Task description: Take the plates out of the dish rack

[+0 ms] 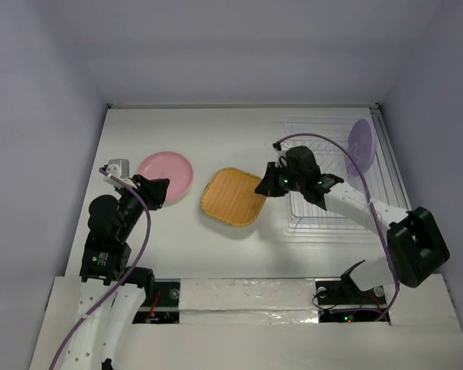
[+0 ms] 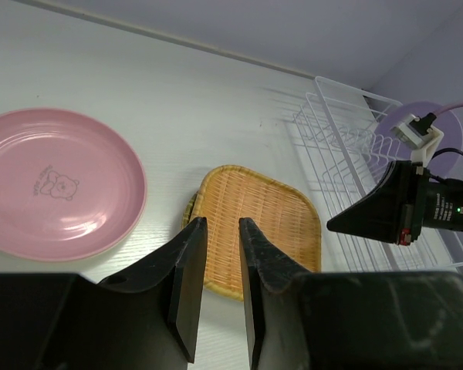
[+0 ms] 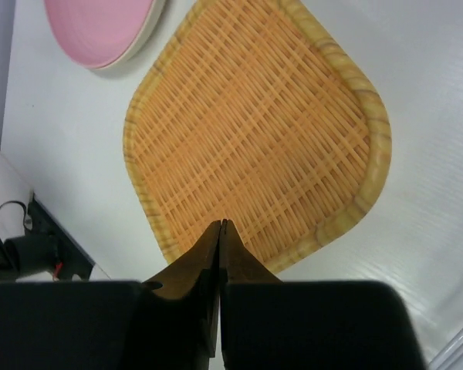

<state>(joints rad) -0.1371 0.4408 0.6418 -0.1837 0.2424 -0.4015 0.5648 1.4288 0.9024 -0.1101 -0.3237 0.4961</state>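
Observation:
A pink round plate [image 1: 165, 173] lies flat on the table at the left, also in the left wrist view [image 2: 58, 185] and the right wrist view [image 3: 100, 27]. An orange woven rounded-square plate [image 1: 231, 197] lies flat mid-table [image 2: 262, 216] [image 3: 255, 116]. The white wire dish rack [image 1: 336, 208] stands at the right [image 2: 332, 146] with a purple plate [image 1: 360, 142] upright at its far end [image 2: 405, 116]. My right gripper [image 1: 268, 183] is shut and empty, just above the woven plate's right part [image 3: 221, 223]. My left gripper [image 1: 156, 189] is narrowly open and empty, beside the pink plate [image 2: 222, 223].
The white table is walled by pale panels at the back and both sides. The rack's other slots show no plates. A lilac cable [image 1: 324, 139] loops from my right arm over the rack. The arm bases sit at the near edge.

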